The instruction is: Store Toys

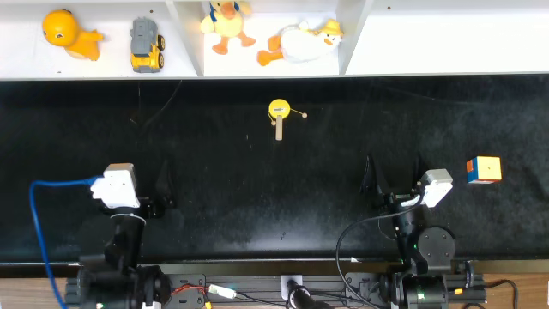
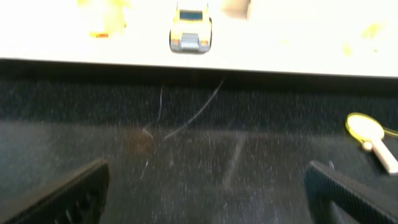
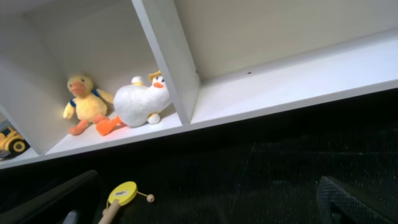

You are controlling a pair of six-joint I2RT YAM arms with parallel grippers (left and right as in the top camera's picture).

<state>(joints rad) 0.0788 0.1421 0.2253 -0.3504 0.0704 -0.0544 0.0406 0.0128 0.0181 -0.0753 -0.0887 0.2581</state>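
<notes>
Toys partly stored: orange duck (image 1: 69, 33) and truck (image 1: 146, 45) sit in shelf (image 1: 446, 43) compartment, upper left of top view; yellow plush duck (image 1: 227, 24) and white plush duck (image 1: 304, 41) in middle compartment. Rattle (image 1: 279, 114) lies on table (image 1: 214, 129) upper centre, cube (image 1: 484, 170) at right edge, both likely awaiting pickup. Left gripper (image 2: 205, 196) and right gripper (image 3: 205, 205) sit low in frame, jaws spread, empty. No legible writing.
</notes>
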